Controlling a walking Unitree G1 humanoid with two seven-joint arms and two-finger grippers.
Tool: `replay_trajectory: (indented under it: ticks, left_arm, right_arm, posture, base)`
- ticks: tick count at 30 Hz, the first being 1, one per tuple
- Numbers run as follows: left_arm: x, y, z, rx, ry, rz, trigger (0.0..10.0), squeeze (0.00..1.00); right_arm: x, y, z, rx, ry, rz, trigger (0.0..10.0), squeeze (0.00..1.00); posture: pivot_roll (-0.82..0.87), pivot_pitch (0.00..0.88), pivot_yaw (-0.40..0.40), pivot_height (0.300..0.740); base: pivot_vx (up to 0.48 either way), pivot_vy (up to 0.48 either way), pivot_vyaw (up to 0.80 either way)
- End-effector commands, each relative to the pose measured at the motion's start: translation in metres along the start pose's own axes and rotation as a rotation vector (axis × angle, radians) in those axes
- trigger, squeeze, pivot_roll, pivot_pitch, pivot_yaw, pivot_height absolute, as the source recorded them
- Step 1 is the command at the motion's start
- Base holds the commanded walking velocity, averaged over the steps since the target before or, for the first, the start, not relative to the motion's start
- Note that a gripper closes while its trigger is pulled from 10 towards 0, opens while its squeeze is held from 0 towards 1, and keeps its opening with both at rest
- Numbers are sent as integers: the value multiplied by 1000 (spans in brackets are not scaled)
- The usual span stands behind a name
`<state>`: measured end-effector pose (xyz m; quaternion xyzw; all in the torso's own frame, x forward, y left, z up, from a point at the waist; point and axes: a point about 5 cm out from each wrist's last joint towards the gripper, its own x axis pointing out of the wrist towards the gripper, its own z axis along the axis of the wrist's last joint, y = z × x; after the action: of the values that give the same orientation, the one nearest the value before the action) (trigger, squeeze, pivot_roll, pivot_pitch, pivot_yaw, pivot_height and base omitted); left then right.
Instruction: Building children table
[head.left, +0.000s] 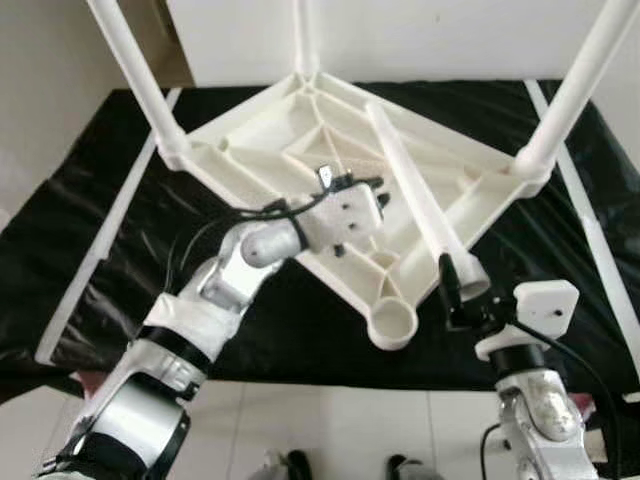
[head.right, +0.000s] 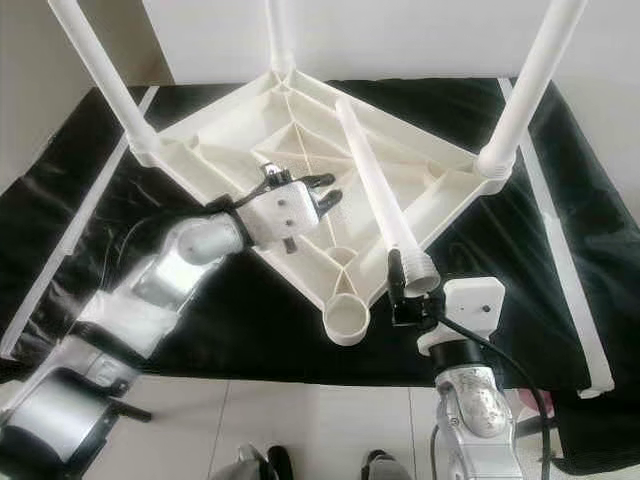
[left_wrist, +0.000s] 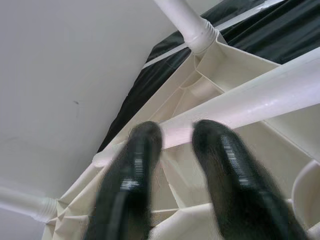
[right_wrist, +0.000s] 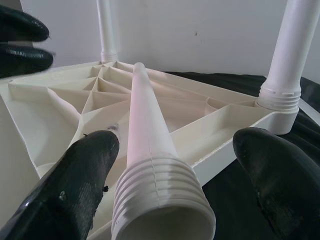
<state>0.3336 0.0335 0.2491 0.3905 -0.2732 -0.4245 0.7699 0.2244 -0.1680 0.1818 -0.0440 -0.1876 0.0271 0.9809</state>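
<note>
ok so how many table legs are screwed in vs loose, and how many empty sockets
legs screwed into the upturned tabletop: 3, left, back, right
loose leg lying across the underside: 1
empty corner socket: 1
total: 4 legs, 1 socket

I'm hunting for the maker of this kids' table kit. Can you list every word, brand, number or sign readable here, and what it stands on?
None: no readable text anywhere.
Upturned white table top: bare moulded ribs, no lettering or marks.
Loose leg lying across it: plain, only thread ridges at its end.
Black sheet underneath: unprinted.
Left end effector and right end effector: no labels legible.
</note>
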Motion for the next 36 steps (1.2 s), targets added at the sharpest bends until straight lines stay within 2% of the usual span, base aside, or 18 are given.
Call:
replay_trajectory:
  ticks: [1, 4, 7, 8, 14, 17, 19, 20, 21, 23, 26, 27, 28, 29, 31, 34, 35, 36]
  left_arm:
    - [0, 2, -2, 10, 2, 81, 10000, 1000]
    - [0, 6, -2, -28, -6, 105, 10000, 1000]
    - [1, 14, -2, -282, -47, 191, 10000, 1000]
    - [1, 16, -2, -319, -55, 209, 10000, 1000]
    - [0, 20, -3, -298, -58, 215, 10000, 1000]
    - [-1, 21, -4, -319, -59, 229, 10000, 1000]
    - [0, 21, -4, -290, -56, 222, 10000, 1000]
    - [-1, 22, -2, -236, -54, 220, 10000, 1000]
    - [-1, 22, -2, -236, -54, 220, 10000, 1000]
    - [0, 20, -1, -178, -48, 203, 10000, 1000]
    - [1, 17, -2, -186, -35, 197, 10000, 1000]
    - [1, 16, -3, -207, -29, 199, 10000, 325]
    - [1, 15, -4, -222, -26, 203, 10000, 325]
    - [1, 15, -4, -258, -35, 198, 10000, 1000]
    - [1, 16, -3, -292, -49, 201, 10000, 1000]
    - [0, 18, -2, -296, -52, 202, 10000, 1000]
    - [2, 14, -4, -256, -24, 186, 10000, 0]
    - [2, 14, -4, -256, -24, 186, 10000, 0]
  right_arm:
    - [-2, 2, -1, 10, 1, -1, 10000, 0]
    - [-2, 2, -1, 10, 0, -2, 10000, 0]
    - [-2, 2, -1, 10, 0, 0, 10000, 0]
    - [-2, 2, -1, 10, -1, 0, 10000, 0]
    - [0, 1, -1, 10, -3, -2, 10000, 0]
    - [1, 2, 0, 10, -5, 2, 10000, 0]
    - [2, 2, 0, 9, -7, 5, 10000, 0]
    - [2, 1, 0, 8, -7, 4, 10000, 0]
    - [2, 1, 0, 8, -7, 4, 10000, 0]
    - [1, 0, 0, 7, -6, 1, 10000, 0]
    - [1, 1, 0, 7, -6, 2, 10000, 0]
    - [1, 1, 0, 7, -6, 3, 10000, 0]
    - [1, 2, 0, 7, -6, 4, 10000, 0]
    - [1, 1, 1, 7, -6, 3, 10000, 0]
    - [1, 1, 1, 7, -5, 2, 10000, 0]
    - [1, 0, 1, 8, -4, -1, 10000, 0]
    - [0, 1, 0, 9, -2, 1, 10000, 0]
    - [0, 1, 0, 9, -2, 1, 10000, 0]
  posture:
    - [-163, 165, 91, 740]
    - [-163, 162, 91, 740]
    - [-165, 160, 90, 740]
    - [-165, 160, 90, 740]
    - [-161, 157, 86, 740]
    - [-162, 156, 84, 740]
    - [-160, 158, 82, 740]
    - [-160, 160, 81, 740]
    - [-160, 160, 81, 740]
    - [-159, 160, 81, 740]
    - [-161, 164, 82, 740]
    - [-161, 165, 81, 740]
    - [-161, 165, 81, 740]
    - [-161, 168, 82, 740]
    - [-159, 172, 83, 740]
    - [-160, 169, 82, 740]
    - [-158, 171, 81, 740]
    - [-158, 171, 81, 740]
  base:
    - [0, 0, 0]
    - [0, 0, 0]
    - [0, 0, 0]
    - [0, 0, 0]
    - [0, 0, 0]
    - [0, 0, 0]
    - [0, 0, 0]
    - [0, 0, 0]
    - [0, 0, 0]
    - [0, 0, 0]
    - [0, 0, 0]
    - [0, 0, 0]
    - [0, 0, 0]
    - [0, 0, 0]
    - [0, 0, 0]
    - [0, 0, 0]
    - [0, 0, 0]
    - [0, 0, 0]
